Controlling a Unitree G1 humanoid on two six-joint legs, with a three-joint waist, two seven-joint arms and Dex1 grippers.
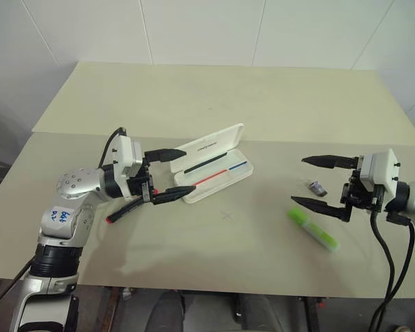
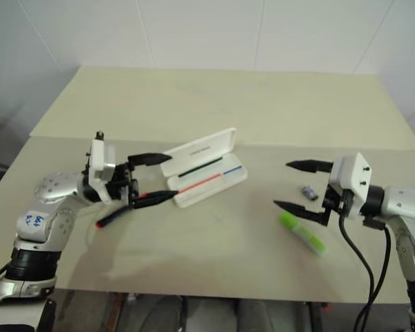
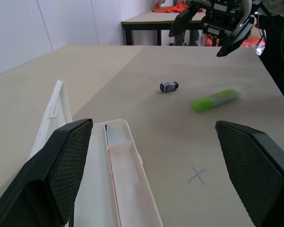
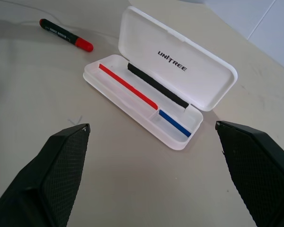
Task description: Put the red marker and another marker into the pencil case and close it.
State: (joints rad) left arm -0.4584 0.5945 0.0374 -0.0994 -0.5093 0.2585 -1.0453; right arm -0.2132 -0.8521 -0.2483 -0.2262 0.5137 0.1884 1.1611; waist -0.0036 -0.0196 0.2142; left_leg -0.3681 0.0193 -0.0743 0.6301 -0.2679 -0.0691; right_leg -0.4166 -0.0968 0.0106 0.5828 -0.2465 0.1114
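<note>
on table (image 1: 263, 249), open pencil case (image 4: 180, 75), both markers outside

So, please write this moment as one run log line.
left gripper: open | right gripper: open | pencil case: open | red marker, green highlighter: on table

- The pencil case (image 1: 214, 164) lay open on the table (image 1: 194, 97), just right of the left gripper (image 1: 173, 174).
- The red marker (image 4: 65, 34) lay under that gripper.
- The highlighter (image 1: 312, 229) lay just below the right gripper (image 1: 313, 181).
</note>
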